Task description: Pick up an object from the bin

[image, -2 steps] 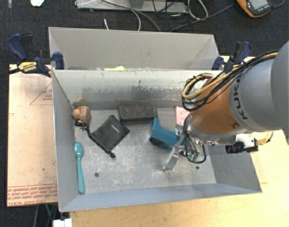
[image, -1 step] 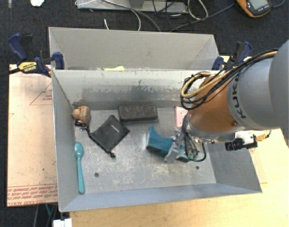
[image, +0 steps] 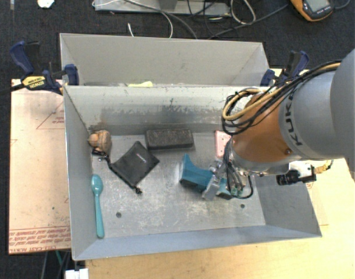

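The gripper (image: 226,186) sits low in the lower right of the bin (image: 165,228). A teal block (image: 193,176) lies immediately to its left, toward the frame's centre, perhaps touching it. Whether the gripper is spread or closed, or grips anything, cannot be made out.

Lower left of the frame, I mark a teal plastic spoon (image: 97,205), bowl toward the top. Above it sits a small brown lump (image: 99,139). To the right of the lump lies a dark flat pouch (image: 133,163), set cornerwise, and just beside it at centre a dark grey oblong block (image: 169,138). Right of the block is a pink piece (image: 219,141), half hidden. Top edge: black cables (image: 223,4). Upper right: an orange handheld device (image: 309,0). Upper left: a white scrap (image: 46,2) on the dark floor (image: 78,16).
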### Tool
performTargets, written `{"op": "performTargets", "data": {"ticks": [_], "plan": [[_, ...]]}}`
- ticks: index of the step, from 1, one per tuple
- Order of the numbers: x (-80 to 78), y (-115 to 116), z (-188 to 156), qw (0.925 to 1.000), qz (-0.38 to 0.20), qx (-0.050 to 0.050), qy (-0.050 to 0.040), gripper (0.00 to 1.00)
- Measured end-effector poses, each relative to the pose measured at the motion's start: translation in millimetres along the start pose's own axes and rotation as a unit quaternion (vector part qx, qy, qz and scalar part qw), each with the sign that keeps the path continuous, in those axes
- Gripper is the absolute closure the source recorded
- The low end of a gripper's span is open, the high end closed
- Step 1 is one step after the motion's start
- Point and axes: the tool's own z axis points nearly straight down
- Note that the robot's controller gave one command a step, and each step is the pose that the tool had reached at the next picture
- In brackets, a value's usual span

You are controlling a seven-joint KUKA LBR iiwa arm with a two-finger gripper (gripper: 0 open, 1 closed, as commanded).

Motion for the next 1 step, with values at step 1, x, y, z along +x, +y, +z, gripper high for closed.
{"op": "performTargets", "data": {"ticks": [1], "plan": [[1.2, -0.1, -5.6, 1.0000, 0.000, 0.000, 0.0017, 1.00]]}}
